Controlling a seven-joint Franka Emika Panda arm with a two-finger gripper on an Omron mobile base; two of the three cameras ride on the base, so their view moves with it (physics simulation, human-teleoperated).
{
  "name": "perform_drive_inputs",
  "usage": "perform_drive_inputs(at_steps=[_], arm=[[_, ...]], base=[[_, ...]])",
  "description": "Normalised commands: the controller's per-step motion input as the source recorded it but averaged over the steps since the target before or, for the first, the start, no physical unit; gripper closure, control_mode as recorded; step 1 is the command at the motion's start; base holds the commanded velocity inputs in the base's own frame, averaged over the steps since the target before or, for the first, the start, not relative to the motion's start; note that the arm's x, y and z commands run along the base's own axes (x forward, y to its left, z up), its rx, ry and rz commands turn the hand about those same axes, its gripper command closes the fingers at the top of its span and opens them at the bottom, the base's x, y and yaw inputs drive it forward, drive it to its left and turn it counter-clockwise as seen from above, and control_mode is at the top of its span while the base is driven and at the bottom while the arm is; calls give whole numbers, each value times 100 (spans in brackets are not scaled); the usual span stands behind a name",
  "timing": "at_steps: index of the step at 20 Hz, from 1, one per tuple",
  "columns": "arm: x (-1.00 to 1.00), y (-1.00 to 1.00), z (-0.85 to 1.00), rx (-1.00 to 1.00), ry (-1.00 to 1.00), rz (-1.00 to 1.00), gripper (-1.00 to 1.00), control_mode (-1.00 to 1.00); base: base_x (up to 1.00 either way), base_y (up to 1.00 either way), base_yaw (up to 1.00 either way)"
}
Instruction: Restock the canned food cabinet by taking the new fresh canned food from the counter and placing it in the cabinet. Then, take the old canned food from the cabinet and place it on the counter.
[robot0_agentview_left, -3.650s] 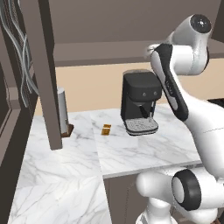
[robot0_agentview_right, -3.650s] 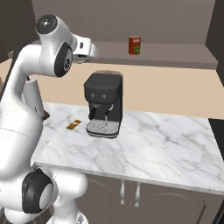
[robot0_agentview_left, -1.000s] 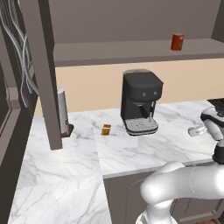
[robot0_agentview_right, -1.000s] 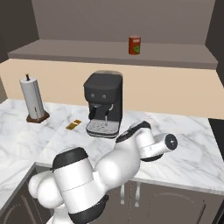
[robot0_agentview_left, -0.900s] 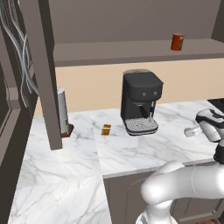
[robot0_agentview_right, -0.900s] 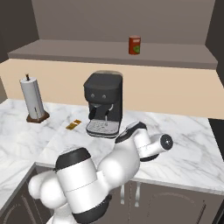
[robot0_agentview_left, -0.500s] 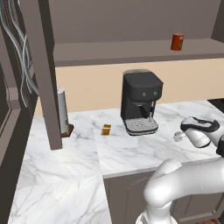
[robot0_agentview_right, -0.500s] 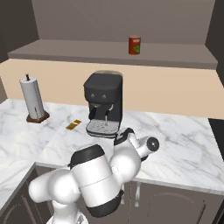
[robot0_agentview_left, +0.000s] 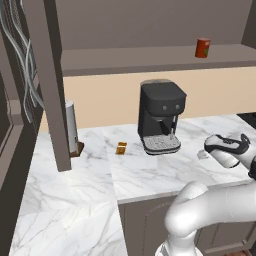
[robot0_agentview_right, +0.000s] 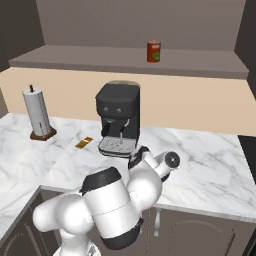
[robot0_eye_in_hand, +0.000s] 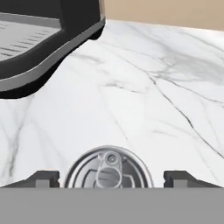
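red can upright on cabinet shelf; silver tin flat on counter between wide-spread fingertips, gripper straddling it, likely releasing

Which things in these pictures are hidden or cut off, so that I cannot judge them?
- Silver tin, hand view: grey gripper body hides its lower half.
- Fingers, hand view: just the tips show, so contact with the tin is unclear.
- Right base view: the arm covers the counter beside the coffee machine.
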Motion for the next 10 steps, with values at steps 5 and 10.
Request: perform_drive_inputs(at_steps=[5,10], arm=[[-17,0,73,0,5,-10,-100,-100],[-84,3,91,0,0,-10,-100,-100]], base=[[0,0,0],[0,0,0]])
